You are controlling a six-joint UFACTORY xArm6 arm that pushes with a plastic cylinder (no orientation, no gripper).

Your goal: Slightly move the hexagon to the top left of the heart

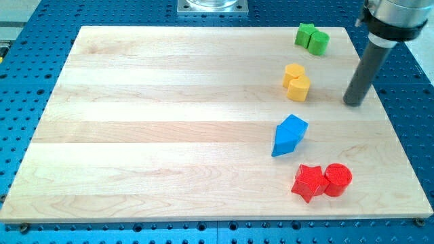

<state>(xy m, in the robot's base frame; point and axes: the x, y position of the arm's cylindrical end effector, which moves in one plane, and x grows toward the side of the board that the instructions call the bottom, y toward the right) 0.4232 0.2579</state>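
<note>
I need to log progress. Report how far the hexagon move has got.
Done: the whole move, by the look of it. The yellow hexagon sits against the top left of the yellow heart. In hand: my tip stands to the view's right of both, touching no block. Left: no more pushing.
</note>
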